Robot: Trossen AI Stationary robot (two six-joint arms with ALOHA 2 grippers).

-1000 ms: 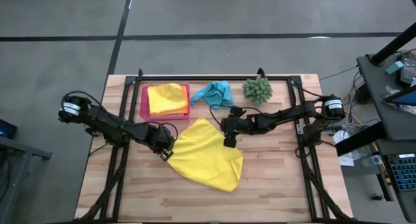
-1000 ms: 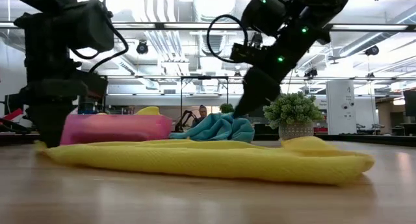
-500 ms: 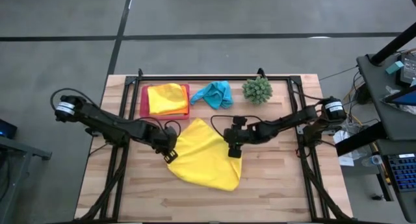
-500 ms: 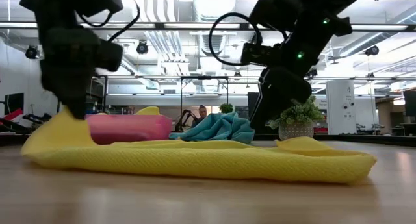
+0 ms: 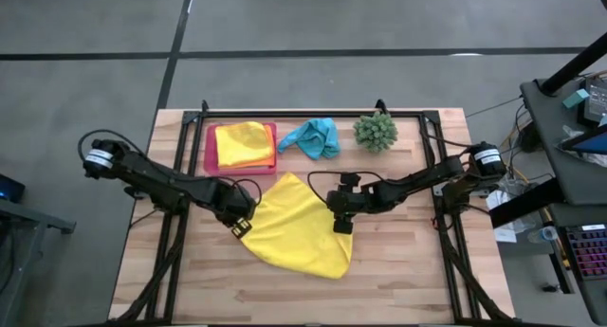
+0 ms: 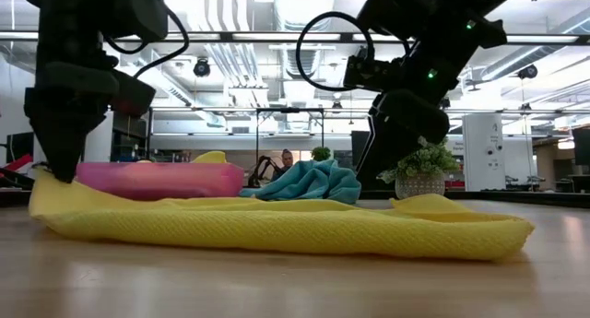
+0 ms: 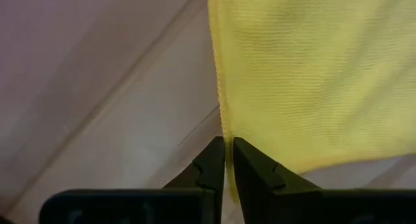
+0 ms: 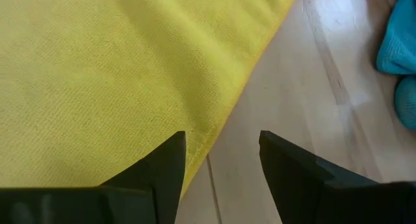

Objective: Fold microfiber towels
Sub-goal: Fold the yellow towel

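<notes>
The left arm reaches in low from its side, its left claw (image 5: 243,227) pinched shut on a fold of yellow cloth (image 5: 299,234) at the cloth's edge. The right arm stretches in from the opposite side, its right claw (image 5: 341,222) pointing down with fingers (image 8: 162,169) spread apart above the cloth's far edge.

We see grey concrete floor (image 5: 95,43) around the wooden table (image 5: 398,270), a desk (image 5: 569,109) at right edge; ceiling light strips (image 6: 277,37) upper centre.
</notes>
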